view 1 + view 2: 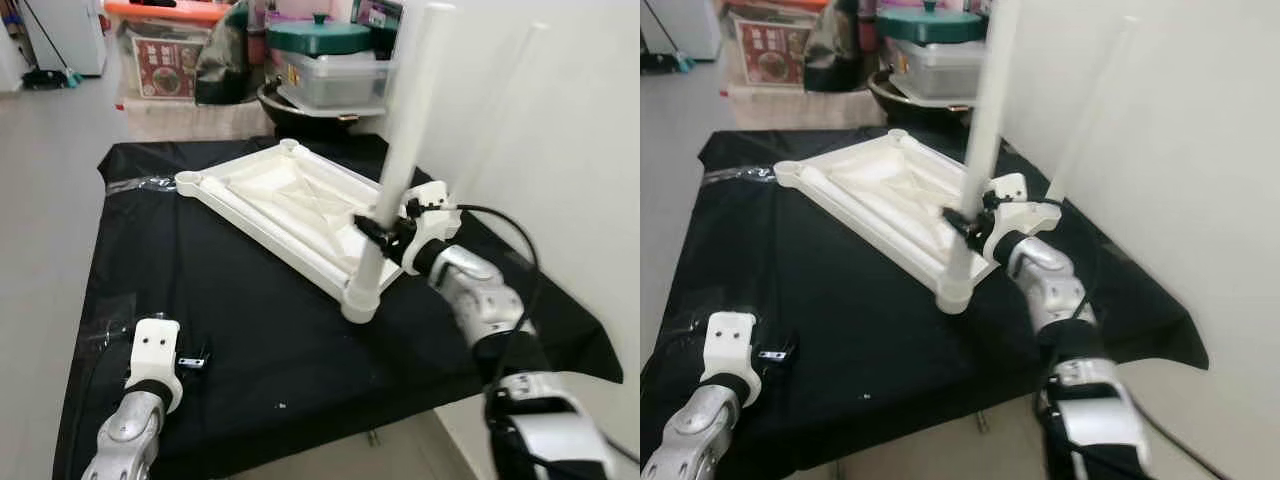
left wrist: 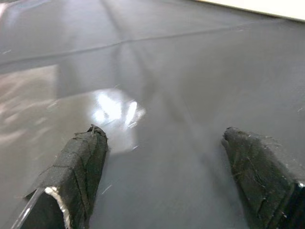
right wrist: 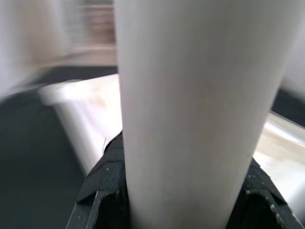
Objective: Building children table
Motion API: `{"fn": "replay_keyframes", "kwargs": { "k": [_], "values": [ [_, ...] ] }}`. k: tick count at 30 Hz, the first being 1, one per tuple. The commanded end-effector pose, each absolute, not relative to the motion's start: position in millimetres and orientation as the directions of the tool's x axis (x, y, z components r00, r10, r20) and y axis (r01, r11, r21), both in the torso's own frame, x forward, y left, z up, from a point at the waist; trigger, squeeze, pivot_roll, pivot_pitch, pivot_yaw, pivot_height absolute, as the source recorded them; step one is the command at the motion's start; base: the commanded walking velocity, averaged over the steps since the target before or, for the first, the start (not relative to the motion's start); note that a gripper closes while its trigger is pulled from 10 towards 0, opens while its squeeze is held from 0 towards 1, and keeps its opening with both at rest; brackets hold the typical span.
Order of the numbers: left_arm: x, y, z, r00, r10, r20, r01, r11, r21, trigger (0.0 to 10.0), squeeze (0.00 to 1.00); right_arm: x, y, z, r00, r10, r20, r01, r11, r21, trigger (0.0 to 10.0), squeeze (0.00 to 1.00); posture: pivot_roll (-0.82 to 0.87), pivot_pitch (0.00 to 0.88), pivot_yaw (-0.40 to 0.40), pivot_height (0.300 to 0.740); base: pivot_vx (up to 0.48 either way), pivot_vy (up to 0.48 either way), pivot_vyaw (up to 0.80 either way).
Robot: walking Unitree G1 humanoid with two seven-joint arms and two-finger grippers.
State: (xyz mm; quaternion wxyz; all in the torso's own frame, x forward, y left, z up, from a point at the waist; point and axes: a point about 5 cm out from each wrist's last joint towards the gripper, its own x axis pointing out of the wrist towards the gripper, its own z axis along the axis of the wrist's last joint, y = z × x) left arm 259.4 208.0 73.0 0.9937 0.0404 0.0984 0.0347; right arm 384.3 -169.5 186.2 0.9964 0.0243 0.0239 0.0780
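At lower left of the head view, your left gripper (image 1: 196,357) rests low over the black cloth (image 1: 250,330), fingers (image 2: 78,164) spread apart with nothing between them. Toward centre right, your right gripper (image 1: 385,232) is clamped around a white table leg (image 1: 400,150), which stands nearly upright with its foot in the near corner socket of the upturned white tabletop (image 1: 285,205). A second leg (image 1: 495,110) rises just beyond it. At the upper edge sit storage boxes (image 1: 330,70).
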Motion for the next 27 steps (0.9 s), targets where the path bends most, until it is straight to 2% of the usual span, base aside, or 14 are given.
{"fn": "replay_keyframes", "kwargs": {
  "k": [1,3,4,6,7,9,10,14,15,18,21,22,24,27],
  "values": [
    [250,210,54,0.953,0.088,-0.288,-0.064,0.994,0.091,10.0,0.00,370,-198,153,0.972,-0.148,-0.185,0.147,0.989,-0.020,0.0,0.00,0.11,0.000,-0.125,0.740,0.000,0.000,0.00],
    [250,210,54,0.953,0.086,-0.289,-0.062,0.994,0.091,10.0,0.00,354,-193,148,0.946,-0.265,-0.188,0.265,0.964,-0.026,0.0,0.00,0.11,0.000,-0.118,0.740,0.000,0.000,0.00],
    [250,210,54,0.953,0.086,-0.289,-0.062,0.994,0.091,10.0,0.00,354,-193,148,0.946,-0.265,-0.188,0.265,0.964,-0.026,0.0,0.00,0.11,0.000,-0.118,0.740,0.000,0.000,0.00],
    [250,210,54,0.953,0.083,-0.292,-0.059,0.994,0.091,10.0,0.00,342,-167,146,0.951,-0.224,-0.215,0.237,0.971,0.035,0.5,0.00,0.10,0.000,-0.116,0.740,0.000,0.000,0.00],
    [251,209,53,0.953,0.082,-0.293,-0.057,0.994,0.091,10.0,0.00,340,-157,146,0.955,-0.189,-0.227,0.206,0.977,0.055,10.0,0.00,0.09,0.000,-0.113,0.740,0.000,0.000,0.00],
    [251,209,53,0.953,0.081,-0.293,-0.056,0.994,0.091,10.0,0.00,340,-150,146,0.955,-0.181,-0.233,0.200,0.978,0.062,10.0,0.00,0.09,0.000,-0.113,0.740,0.000,0.000,0.00],
    [251,208,53,0.953,0.078,-0.294,-0.054,0.994,0.090,10.0,0.00,340,-146,154,0.970,-0.162,-0.182,0.182,0.978,0.100,10.0,1.00,0.09,0.000,-0.115,0.740,0.000,0.000,0.00],
    [252,207,53,0.953,0.077,-0.293,-0.053,0.995,0.088,10.0,0.00,344,-139,172,0.990,-0.092,-0.103,0.107,0.983,0.151,10.0,1.00,0.09,0.000,-0.116,0.740,0.000,0.000,0.00],
    [252,207,53,0.953,0.078,-0.292,-0.055,0.995,0.086,10.0,0.00,354,-142,193,0.999,0.026,-0.030,-0.021,0.988,0.150,10.0,0.00,0.10,0.000,-0.121,0.740,0.000,0.000,0.00],
    [252,207,53,0.953,0.079,-0.292,-0.056,0.995,0.085,10.0,0.00,358,-143,199,0.997,0.076,-0.009,-0.074,0.988,0.138,10.0,0.00,0.10,0.000,-0.121,0.740,0.000,0.000,0.00],
    [252,207,53,0.954,0.082,-0.288,-0.060,0.995,0.083,10.0,0.00,367,-174,219,0.981,0.188,0.046,-0.193,0.964,0.182,10.0,0.00,0.10,0.000,-0.130,0.740,0.000,0.000,0.00],
    [252,207,53,0.954,0.082,-0.288,-0.060,0.995,0.083,10.0,0.00,367,-174,219,0.981,0.188,0.046,-0.193,0.964,0.182,10.0,0.00,0.10,0.000,-0.130,0.740,0.000,0.000,0.00],
    [253,207,54,0.955,0.085,-0.286,-0.064,0.995,0.081,10.0,0.00,364,-207,240,0.925,0.355,0.136,-0.374,0.914,0.157,10.0,0.00,0.10,0.000,-0.128,0.740,0.000,0.000,0.00],
    [253,207,53,0.955,0.084,-0.286,-0.064,0.995,0.080,10.0,0.00,361,-217,246,0.870,0.471,0.148,-0.486,0.868,0.099,10.0,0.00,0.10,0.000,-0.126,0.740,0.000,0.000,0.00]
  ]
}}
